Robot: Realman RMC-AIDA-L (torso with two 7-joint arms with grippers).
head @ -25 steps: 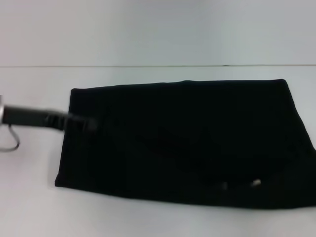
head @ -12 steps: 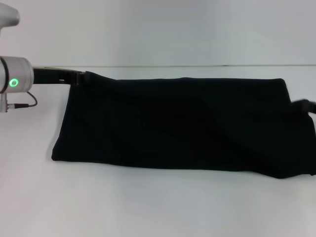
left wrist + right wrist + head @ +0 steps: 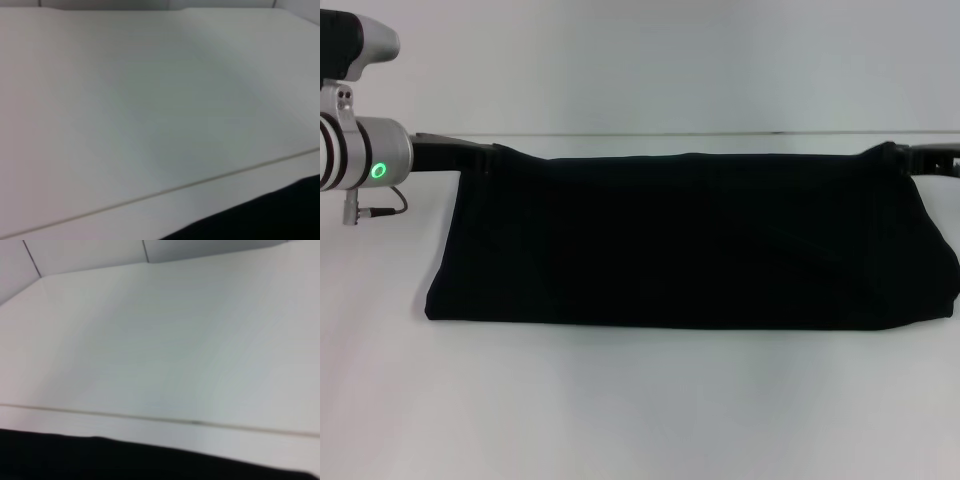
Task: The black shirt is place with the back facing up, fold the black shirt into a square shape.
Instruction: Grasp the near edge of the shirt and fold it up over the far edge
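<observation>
While the left gripper (image 3: 488,157) pinches one upper corner of the black shirt (image 3: 690,245) and the right gripper (image 3: 905,157) pinches the other, the cloth hangs between them as a taut band, its top edge strung almost level from one grip to the other and its lower fold resting on the white table (image 3: 640,410) below and nearer the robot. Both grippers appear clamped on the fabric, judging by the small peaks of cloth drawn up at each, though the fingertips themselves are hard to make out. Half a second ago both corners were already raised and the right gripper sat lower at the shirt's edge; a second ago the shirt was already held up with bits of pale print showing. Now both corners are lifted evenly and the print is hidden. That suggests a lengthwise fold is under way, with the raised edge ready to be carried over and laid down.
</observation>
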